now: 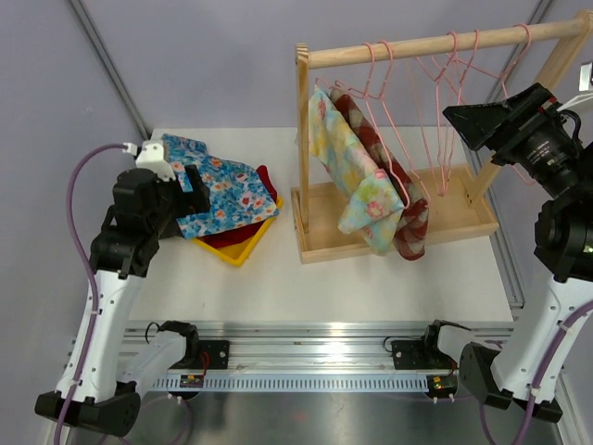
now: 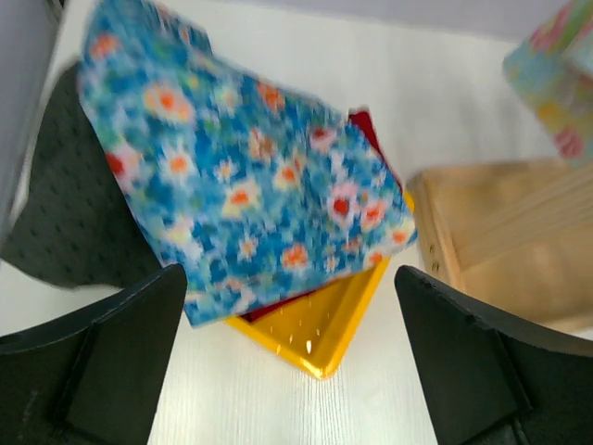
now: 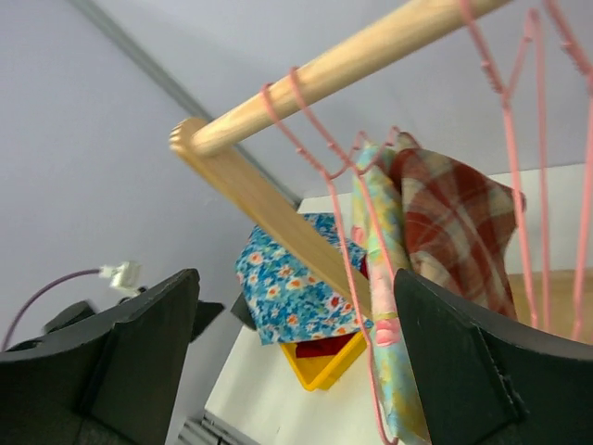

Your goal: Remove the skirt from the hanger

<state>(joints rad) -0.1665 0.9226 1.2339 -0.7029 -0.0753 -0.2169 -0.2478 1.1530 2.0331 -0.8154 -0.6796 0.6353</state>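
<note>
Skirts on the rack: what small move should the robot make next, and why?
Probably the right gripper should ease left toward the pale floral skirt. It is open, holds nothing and sits up beside the rail, apart from that skirt and the plaid skirt, which both hang on their hangers.

Left arm [image 1: 97, 315] was up on my screen: a long white shell below, chunky black joints [image 1: 139, 218] above, a black foot [image 1: 88, 413]. A purple cable [image 1: 80, 199] ran along it into a white plug [image 1: 148, 153]. The right arm [image 1: 547, 315] had the same white-and-black build and its own purple cable [image 1: 553, 350]. On my wrist feeds, the left fingers [image 2: 102, 371] and right fingers [image 3: 120, 371] were matte black, broad wedges with plain faces.
</note>
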